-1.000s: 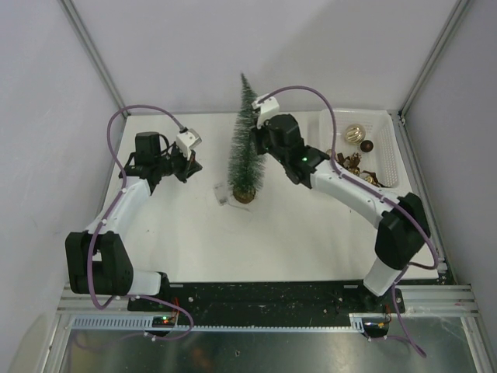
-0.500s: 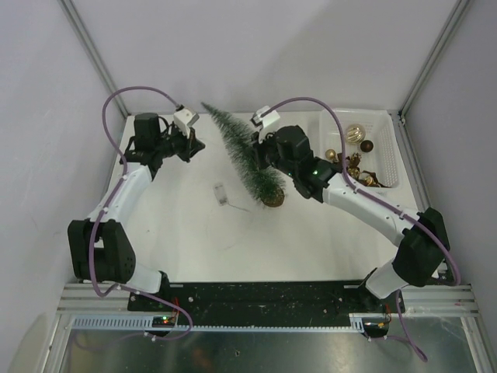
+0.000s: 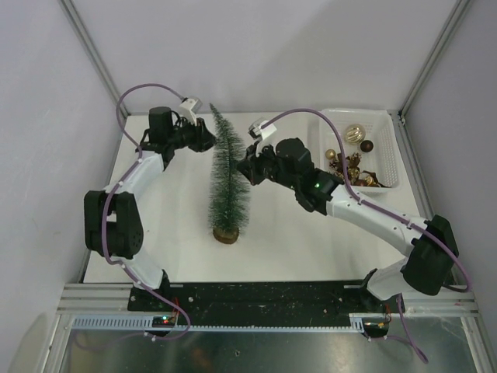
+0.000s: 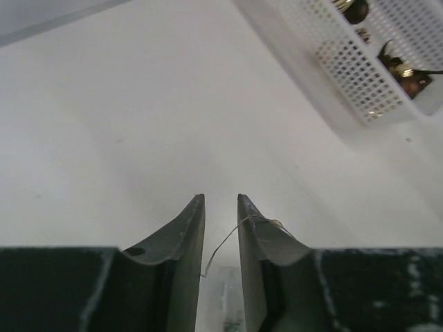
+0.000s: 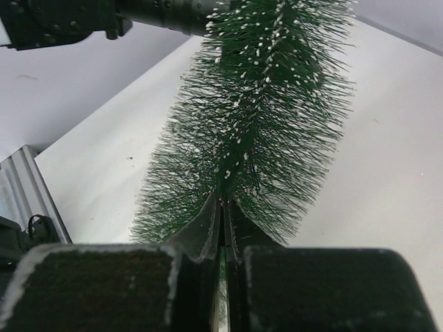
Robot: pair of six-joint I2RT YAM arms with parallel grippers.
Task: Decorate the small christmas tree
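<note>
Tree: the small christmas tree (image 3: 227,180) is standing mid-tabletop (image 3: 311,245), its long axis upright.
Right gripper: the right gripper (image 5: 221,205) is clamping the tree's middle bristles from the tree's 3 o'clock side.
Left gripper: the left gripper (image 3: 208,140) is hovering just beside the tip at 9 o'clock, narrowly parted. A thin thread (image 4: 225,242) is draping over one finger, possibly an ornament's loop.
Nearer arm for the top: left.

We see the small christmas tree (image 3: 227,183), a slim cone of dark green bristles flecked with white frost, on 1 round tan wooden base (image 3: 226,233). It stands roughly upright near the middle of the white table (image 3: 311,237), with the right gripper (image 3: 242,172) clamped into its bristles about halfway up.
</note>
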